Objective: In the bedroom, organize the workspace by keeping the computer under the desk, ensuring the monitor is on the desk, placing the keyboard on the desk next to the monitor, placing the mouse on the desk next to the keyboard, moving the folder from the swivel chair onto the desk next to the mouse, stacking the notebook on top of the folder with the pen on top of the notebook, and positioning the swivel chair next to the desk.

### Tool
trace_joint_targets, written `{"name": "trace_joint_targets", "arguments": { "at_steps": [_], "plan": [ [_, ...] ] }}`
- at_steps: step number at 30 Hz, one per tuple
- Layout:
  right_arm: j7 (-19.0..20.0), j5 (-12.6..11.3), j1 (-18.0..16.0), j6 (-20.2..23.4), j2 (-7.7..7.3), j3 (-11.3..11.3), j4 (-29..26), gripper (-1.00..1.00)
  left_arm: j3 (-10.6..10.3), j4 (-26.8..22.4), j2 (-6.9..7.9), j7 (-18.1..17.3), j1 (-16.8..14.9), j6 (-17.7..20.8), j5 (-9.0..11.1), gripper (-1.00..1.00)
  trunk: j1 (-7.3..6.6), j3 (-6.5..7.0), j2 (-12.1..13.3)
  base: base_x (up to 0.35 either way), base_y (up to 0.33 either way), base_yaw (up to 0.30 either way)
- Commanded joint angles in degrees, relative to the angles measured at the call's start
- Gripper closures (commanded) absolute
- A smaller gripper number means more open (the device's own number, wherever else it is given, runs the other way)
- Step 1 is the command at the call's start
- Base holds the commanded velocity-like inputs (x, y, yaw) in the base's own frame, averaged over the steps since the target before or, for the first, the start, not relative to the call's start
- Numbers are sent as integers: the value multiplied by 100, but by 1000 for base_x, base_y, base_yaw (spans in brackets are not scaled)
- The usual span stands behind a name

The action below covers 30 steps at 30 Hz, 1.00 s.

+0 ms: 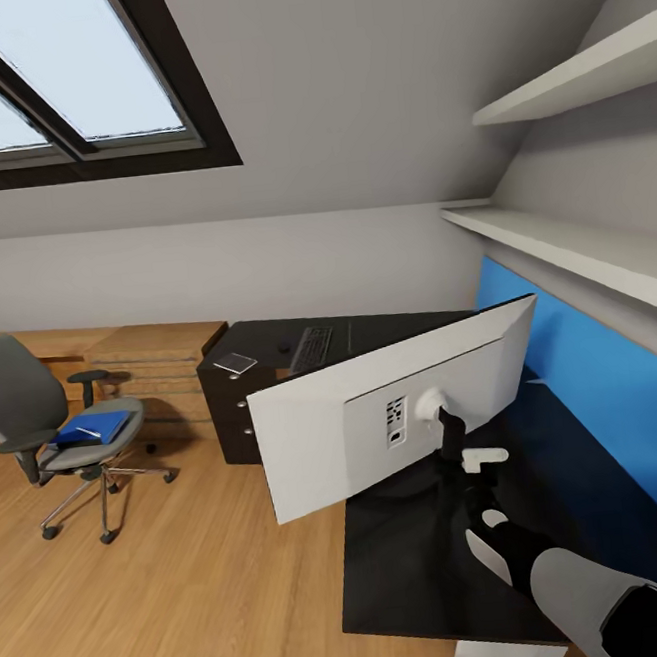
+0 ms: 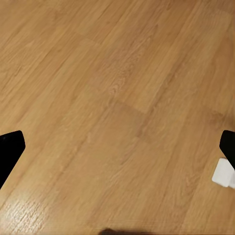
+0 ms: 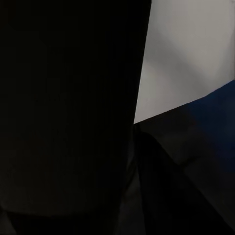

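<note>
Right now I've got the right gripper point(image 1: 459, 456) clamped on the monitor point(image 1: 378, 424) stand to set it upright on the desk point(image 1: 410, 552), while the left gripper point(image 2: 117, 161) hangs spread open above bare floor point(image 2: 107, 98).

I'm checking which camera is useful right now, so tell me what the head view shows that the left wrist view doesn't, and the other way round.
Head view alone: the monitor seen from its white back, tilted, with the right gripper at its stand over the desk; the keyboard and notebook on the far desk section; the swivel chair carrying the folder.

Left wrist view alone: the left gripper's dark fingertips, spread wide, and a small white object I can't identify.

Shared: the wood plank floor.
</note>
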Motion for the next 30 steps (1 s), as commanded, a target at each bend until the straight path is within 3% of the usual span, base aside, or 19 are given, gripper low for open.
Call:
{"name": "trace_joint_targets", "arguments": {
  "at_steps": [1, 18, 20, 22, 24, 26, 29, 30],
  "plan": [
    [-60, -199, -3, -55, -9, 115, 20, 100, -7, -12, 2, 18, 2, -5, 51, -100, 2, -8, -6, 0, -206, 0],
    [-68, -199, -3, -62, -18, 110, 20, 100, 12, -39, 27, 5, 2, -18, 64, -100, 2, -8, -6, 50, -275, 0],
    [-69, -199, -3, -59, -18, 109, 20, 100, 30, -275, 39, 12, 2, -2, 72, -100, 2, -8, -6, 32, -49, 0],
    [-69, -199, -3, -58, -18, 105, 19, 100, 140, -826, 65, 16, 2, 111, 87, -100, 2, -8, -6, 13, -20, 0],
    [-69, -199, -3, -58, -18, 103, 20, 100, 362, -1472, 71, 19, 2, 599, 97, -100, 2, -8, -6, 5, -8, 0],
    [-69, -199, -3, -58, -18, 102, 20, 100, 519, -2199, 73, 33, 3, 1466, 101, -100, 2, -8, -6, 2, -3, 0],
    [-69, -199, -3, -52, -20, 105, 20, 100, 616, -3365, 74, 56, 7, 2589, 109, -100, 2, -8, -6, 1, -1, 0],
    [-71, -199, -3, -51, -19, 104, 20, 100, 621, -3462, 74, 61, 8, 2664, 109, -100, 2, -8, -6, 0, 0, 0]
  ]
}}
